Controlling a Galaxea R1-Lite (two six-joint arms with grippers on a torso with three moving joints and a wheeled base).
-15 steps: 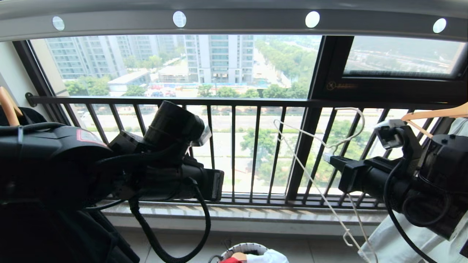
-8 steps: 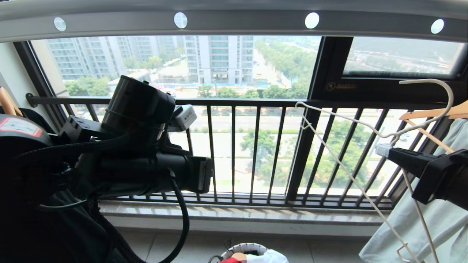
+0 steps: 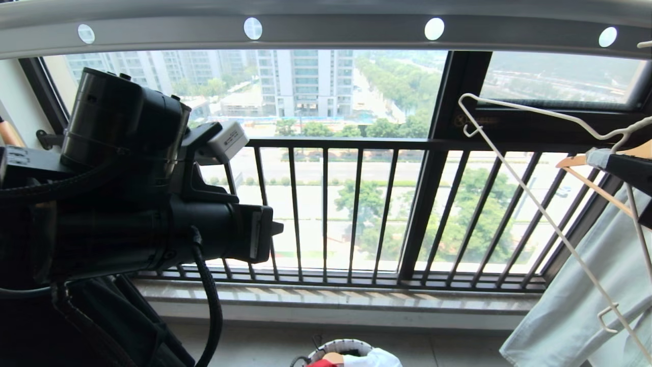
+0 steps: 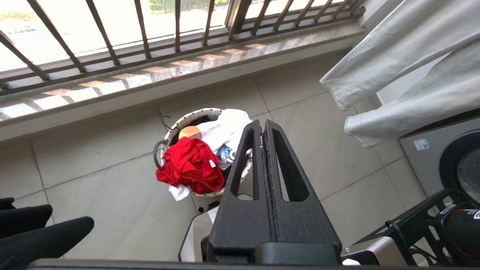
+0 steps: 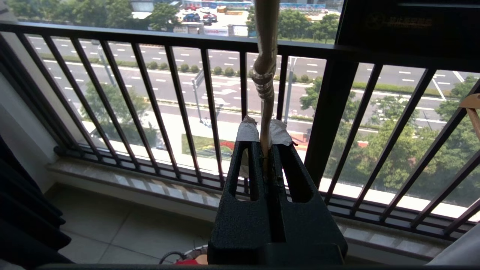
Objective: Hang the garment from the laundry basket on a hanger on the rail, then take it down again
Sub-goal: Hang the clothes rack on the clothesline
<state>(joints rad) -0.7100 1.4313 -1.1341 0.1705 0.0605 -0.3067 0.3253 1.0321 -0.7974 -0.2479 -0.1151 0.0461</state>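
Observation:
The red garment (image 4: 189,165) lies crumpled over the edge of the round laundry basket (image 4: 195,112) on the floor tiles; only its top shows in the head view (image 3: 321,363). High above the basket, my left gripper (image 4: 261,125) is shut with nothing in it. At the far right my right gripper (image 5: 264,131) is shut on the thin whitish wire hanger (image 3: 535,193), just below its twisted neck (image 5: 265,75). The hanger is held high and tilted, its hook end passing out of the head view near the grey rail (image 3: 331,31) with white round holes.
A pale grey-green garment (image 3: 586,295) hangs on a wooden hanger (image 3: 586,160) at the right. The dark railing (image 3: 326,204) fronts the window. Black cloth (image 3: 102,326) hangs at the left. White clothes (image 4: 225,127) fill the basket; a washing machine (image 4: 446,157) stands beside it.
My right gripper has lifted the wire hanger up and to the right, towards the rail. My left arm has risen and drawn back to the left, still shut.

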